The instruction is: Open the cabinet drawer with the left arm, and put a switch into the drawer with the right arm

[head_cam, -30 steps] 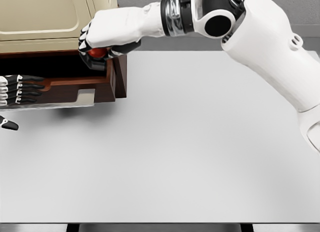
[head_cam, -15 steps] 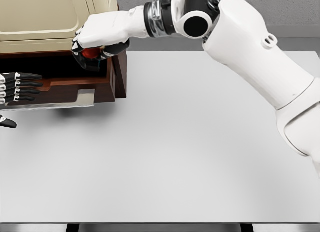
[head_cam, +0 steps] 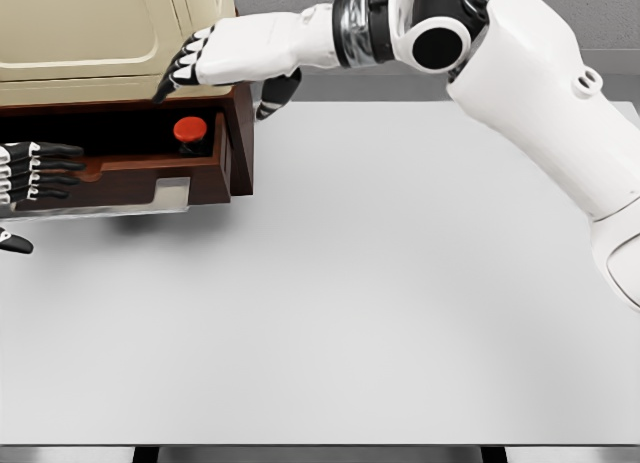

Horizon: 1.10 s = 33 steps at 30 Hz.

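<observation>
I see the red round-capped switch resting inside the open dark wooden drawer of the beige cabinet, far left. The right hand hovers above it, fingers spread, empty. The left hand lies flat, fingers extended, at the drawer's left end.

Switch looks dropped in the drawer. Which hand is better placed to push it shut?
Probably left. The left hand already rests at the open drawer front, while the right hand hangs open above the red switch, in the drawer's path.
</observation>
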Motion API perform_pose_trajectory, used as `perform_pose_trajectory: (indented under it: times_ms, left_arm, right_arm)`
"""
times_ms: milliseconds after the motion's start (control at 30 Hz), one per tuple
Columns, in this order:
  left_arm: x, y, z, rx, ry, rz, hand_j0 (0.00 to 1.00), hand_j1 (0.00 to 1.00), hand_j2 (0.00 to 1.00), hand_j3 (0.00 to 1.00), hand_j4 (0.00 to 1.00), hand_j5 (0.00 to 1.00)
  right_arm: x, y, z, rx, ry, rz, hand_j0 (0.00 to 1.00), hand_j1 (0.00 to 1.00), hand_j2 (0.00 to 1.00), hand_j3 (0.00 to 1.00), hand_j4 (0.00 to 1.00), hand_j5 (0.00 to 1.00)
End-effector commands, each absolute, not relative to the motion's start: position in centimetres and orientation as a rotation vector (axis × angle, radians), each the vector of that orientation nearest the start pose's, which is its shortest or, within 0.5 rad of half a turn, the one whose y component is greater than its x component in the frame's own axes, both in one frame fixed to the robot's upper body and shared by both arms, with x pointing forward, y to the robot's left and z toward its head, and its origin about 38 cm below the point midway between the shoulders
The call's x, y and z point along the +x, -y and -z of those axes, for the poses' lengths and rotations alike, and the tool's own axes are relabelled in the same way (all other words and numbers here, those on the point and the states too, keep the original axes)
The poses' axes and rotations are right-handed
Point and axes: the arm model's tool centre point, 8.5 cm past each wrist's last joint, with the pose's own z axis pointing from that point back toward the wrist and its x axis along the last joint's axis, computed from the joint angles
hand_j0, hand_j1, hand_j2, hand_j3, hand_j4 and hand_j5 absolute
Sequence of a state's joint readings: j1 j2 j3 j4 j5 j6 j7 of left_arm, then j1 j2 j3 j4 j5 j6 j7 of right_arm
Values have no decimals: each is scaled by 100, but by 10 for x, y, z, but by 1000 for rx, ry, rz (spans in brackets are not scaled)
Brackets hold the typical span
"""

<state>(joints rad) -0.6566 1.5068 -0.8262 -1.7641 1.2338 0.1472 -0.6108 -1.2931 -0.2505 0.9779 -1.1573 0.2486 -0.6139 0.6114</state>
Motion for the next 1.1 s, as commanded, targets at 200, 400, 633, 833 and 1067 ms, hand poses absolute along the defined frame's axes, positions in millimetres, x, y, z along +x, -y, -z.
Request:
perform_pose_trajectory:
  times_ms: [200,400,633,833,1067]
  left_arm:
    - [342,-426,-365,-398,1222,790,100,100,100,100,100,100]
    - [349,-414,-381,-439,1298,806,100,100,100,100,100,100]
    - [368,-377,-353,-605,1286,799,100,100,100,100,100,100]
    - [379,-341,-328,-744,1205,781,100,100,100,100,100,100]
    - [386,-318,-329,-809,1196,801,100,100,100,100,100,100]
  right_arm:
    - [475,151,-369,306,-2007,2683,100,100,100,100,100,100]
    - [459,298,-330,436,-2208,2902,100,100,100,100,100,100]
    - [459,317,-310,435,-2221,2980,100,100,100,100,100,100]
    - [460,325,-289,403,-2226,3044,100,100,100,100,100,100]
    - [464,341,-278,447,-2296,3058,100,100,100,100,100,100]
